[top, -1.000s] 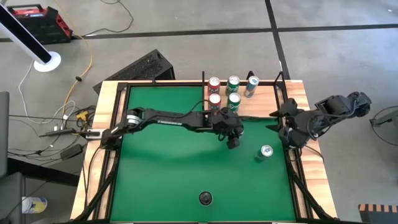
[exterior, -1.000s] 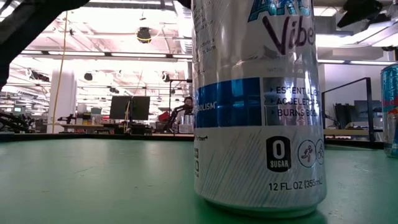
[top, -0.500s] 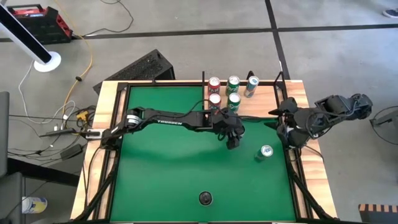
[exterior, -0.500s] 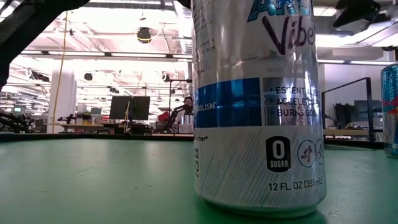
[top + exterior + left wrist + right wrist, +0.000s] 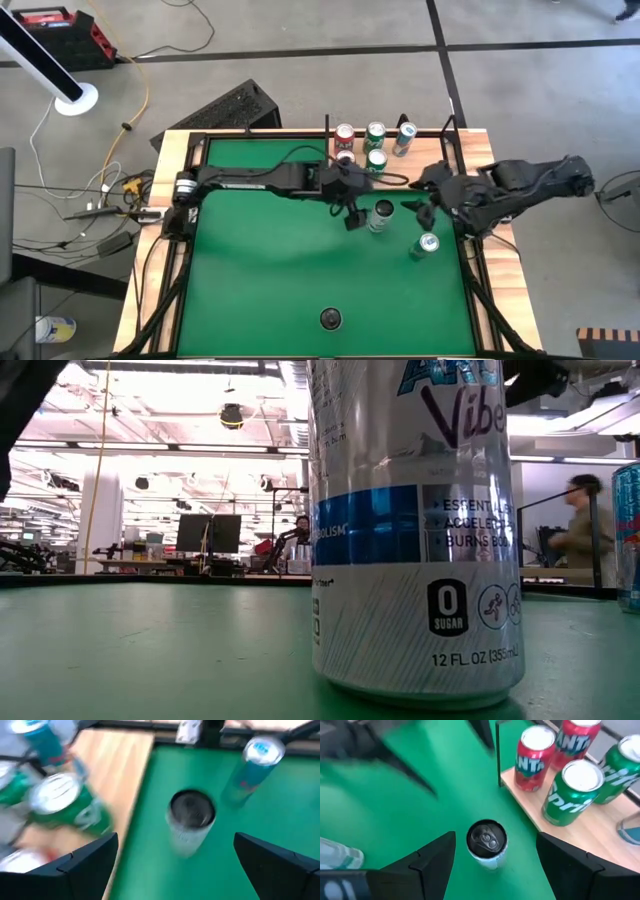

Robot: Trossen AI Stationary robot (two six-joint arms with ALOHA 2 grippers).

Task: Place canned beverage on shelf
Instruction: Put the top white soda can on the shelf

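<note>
Silver can (image 5: pixel 381 214) now freed from left hand (image 5: pixel 354 215)

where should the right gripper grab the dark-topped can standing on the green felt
Probably around the mid-body of the dark-topped can, coming level from the open felt side: it stands upright, a plain round wall. The right gripper is open, still well above it. The shelf cans crowd the far side.
</note>
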